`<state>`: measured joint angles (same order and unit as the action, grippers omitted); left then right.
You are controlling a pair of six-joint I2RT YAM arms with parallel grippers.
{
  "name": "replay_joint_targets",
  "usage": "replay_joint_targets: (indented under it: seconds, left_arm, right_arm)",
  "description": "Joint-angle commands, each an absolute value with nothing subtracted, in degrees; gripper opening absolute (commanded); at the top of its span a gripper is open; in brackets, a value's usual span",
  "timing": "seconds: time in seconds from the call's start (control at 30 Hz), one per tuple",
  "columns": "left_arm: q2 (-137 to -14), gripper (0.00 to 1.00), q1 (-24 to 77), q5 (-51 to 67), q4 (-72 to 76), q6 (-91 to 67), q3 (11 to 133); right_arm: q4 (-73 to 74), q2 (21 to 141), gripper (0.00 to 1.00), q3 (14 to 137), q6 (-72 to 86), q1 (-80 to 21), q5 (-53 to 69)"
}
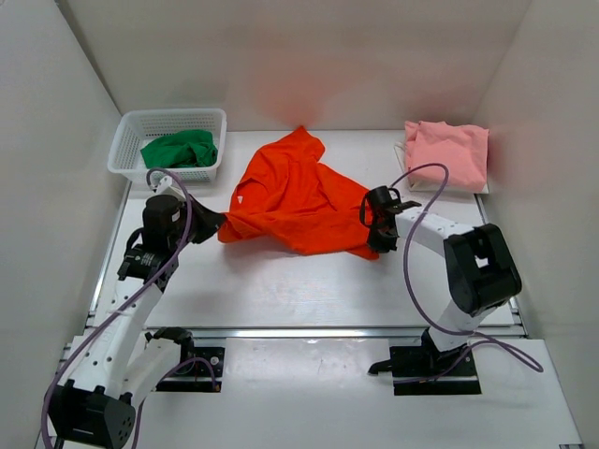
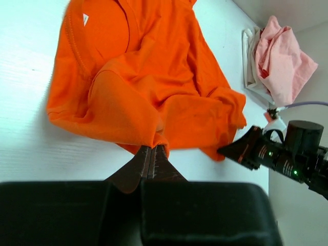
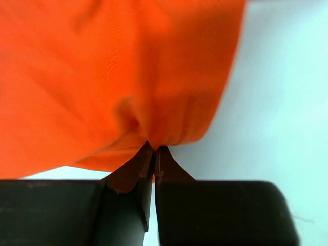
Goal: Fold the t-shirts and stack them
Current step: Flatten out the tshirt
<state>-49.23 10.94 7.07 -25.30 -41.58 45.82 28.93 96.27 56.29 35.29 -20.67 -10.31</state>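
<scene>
The orange-red t-shirt (image 1: 295,196) lies crumpled across the middle of the table, its collar tag towards the left. My left gripper (image 1: 213,224) is shut on the shirt's near-left edge (image 2: 156,138). My right gripper (image 1: 377,241) is shut on its near-right edge (image 3: 154,138). The shirt is stretched loosely between the two. The right gripper also shows in the left wrist view (image 2: 228,149). The pale pink t-shirt (image 1: 447,152) lies folded at the back right. The green t-shirt (image 1: 180,150) sits bunched in the basket.
A white mesh basket (image 1: 131,136) stands at the back left by the wall. White walls close in the table on three sides. A purple cable (image 1: 412,201) loops over the right arm. Bare table lies in front of the orange shirt.
</scene>
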Motion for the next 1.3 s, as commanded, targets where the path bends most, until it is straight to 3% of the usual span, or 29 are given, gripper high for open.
replay_joint_targets:
  seconds: [0.0,0.1,0.3,0.37,0.5,0.57,0.67,0.9,1.07,1.27]
  left_arm:
    - [-47.11,0.0,11.16,8.26,-25.05,-42.36,46.93]
    - [-47.28,0.0,10.99,9.84,-26.27,-41.75,49.64]
    - [-48.78,0.0,10.9,8.45,-31.55,-41.57,67.39]
    - [-49.65,0.0,10.64,6.86,-32.16,-41.49,77.55]
    - [-55.36,0.0,12.12,2.65,-36.2,-39.65,97.96]
    - [-59.05,0.0,13.44,1.76,-39.27,-38.94,112.25]
    - [-63.01,0.0,16.69,0.27,-39.3,-38.06,122.58]
    - [-63.27,0.0,17.5,-0.11,-33.05,-36.65,117.51]
    - [-72.57,0.0,9.58,12.47,-33.13,-34.47,117.6]
    - [-88.47,0.0,8.18,10.65,-37.96,-24.28,121.45]
  right_arm:
    - [37.15,90.47,0.0,55.19,32.18,-21.01,-10.9]
    - [46.1,82.98,0.0,62.8,28.05,-19.95,-7.57]
    - [57.21,70.23,0.0,86.79,22.08,-16.9,-3.28]
    - [58.27,67.6,0.0,96.98,20.92,-13.37,-0.55]
    - [57.49,64.08,0.0,108.27,17.59,2.94,12.36]
    - [57.48,63.11,0.0,113.1,18.37,2.38,9.08]
    - [54.41,60.92,0.0,115.31,18.99,1.14,8.77]
    - [51.43,64.85,0.0,117.61,17.93,2.63,11.95]
    - [49.04,71.52,0.0,114.62,13.47,0.19,9.85]
    - [45.36,84.87,0.0,113.02,5.55,-5.18,1.67]
